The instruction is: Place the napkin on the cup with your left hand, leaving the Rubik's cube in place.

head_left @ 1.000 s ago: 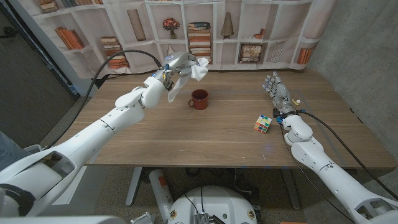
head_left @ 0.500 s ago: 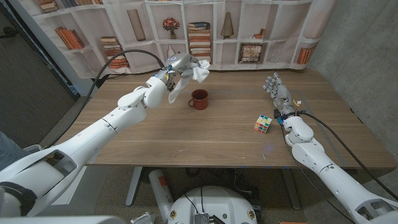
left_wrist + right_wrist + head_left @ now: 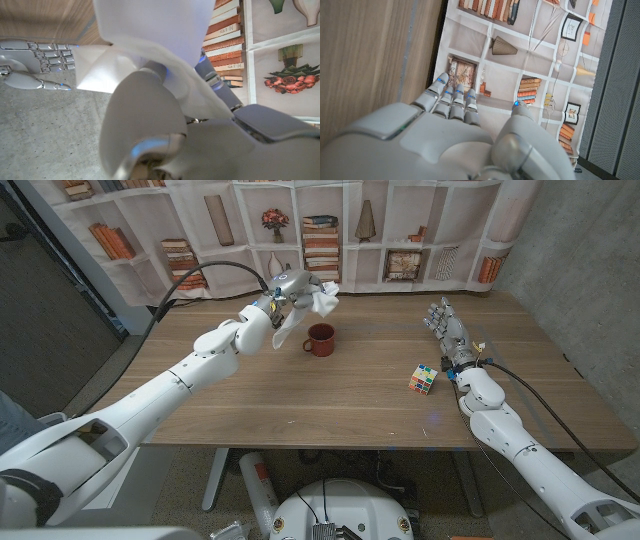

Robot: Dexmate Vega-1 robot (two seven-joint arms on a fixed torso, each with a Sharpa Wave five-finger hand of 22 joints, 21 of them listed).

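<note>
My left hand [image 3: 288, 288] holds the white napkin [image 3: 322, 298] in the air, just behind and left of the red cup [image 3: 320, 339]. The cup stands upright on the table middle, handle toward the left. In the left wrist view the napkin [image 3: 150, 55] drapes over my fingers close to the lens. The Rubik's cube [image 3: 423, 378] sits on the table at the right. My right hand [image 3: 445, 325] stays beside and behind the cube, fingers straight and together, holding nothing; the right wrist view shows those fingers [image 3: 452, 97] extended along the table edge.
A bookshelf-printed backdrop [image 3: 330, 230] hangs behind the table's far edge. A black cable [image 3: 200, 275] loops from my left arm. A concrete wall [image 3: 580, 270] stands at the right.
My left hand has lowered the napkin slightly, nearer above the cup. The cup, cube and right hand have not moved.
</note>
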